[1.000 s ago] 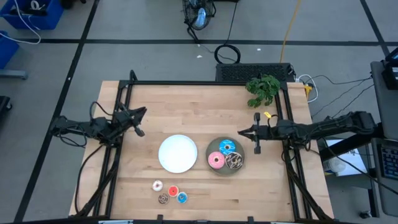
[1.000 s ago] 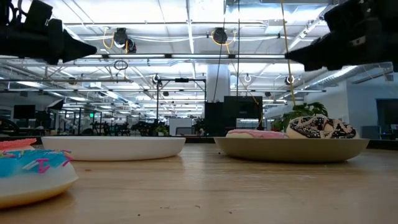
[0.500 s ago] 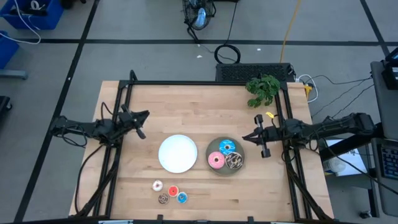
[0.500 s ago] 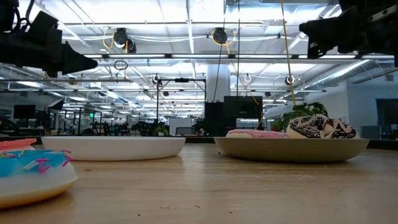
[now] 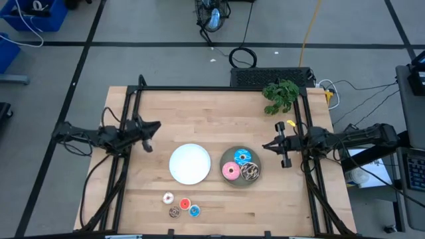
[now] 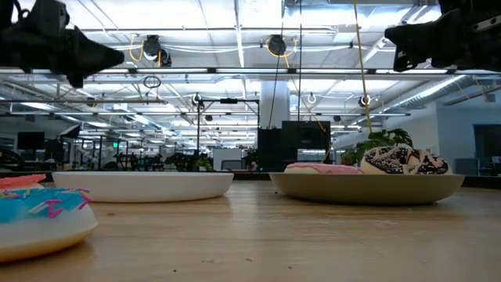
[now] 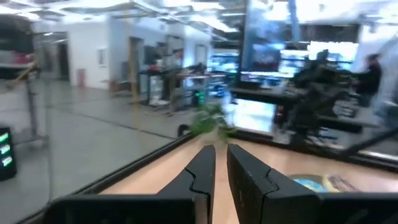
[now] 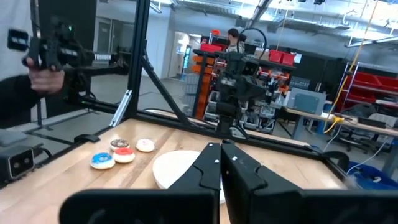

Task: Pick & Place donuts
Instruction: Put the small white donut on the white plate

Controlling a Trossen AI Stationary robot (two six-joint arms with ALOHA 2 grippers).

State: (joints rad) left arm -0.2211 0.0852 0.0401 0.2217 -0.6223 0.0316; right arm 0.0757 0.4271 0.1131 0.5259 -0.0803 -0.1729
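Observation:
Three larger donuts, blue, pink and brown-sprinkled, lie on a grey plate. Several tiny donuts lie on the wood near the front edge, seen also in the right wrist view as tiny donuts. A white plate sits bare beside the grey one. My left gripper hovers at the table's left side, pointing right, its fingers nearly together with nothing between. My right gripper hovers right of the grey plate, shut and holding nothing.
A green plant lies at the far right corner. A small yellow piece lies near the right rail. A black frame borders the table. A person's arm shows beyond the table in the right wrist view.
My right gripper has drawn back from the grey plate toward the table's right edge, staying shut. My left gripper has rolled at the wrist and swung a little toward the near edge. The donuts and plates have kept still.

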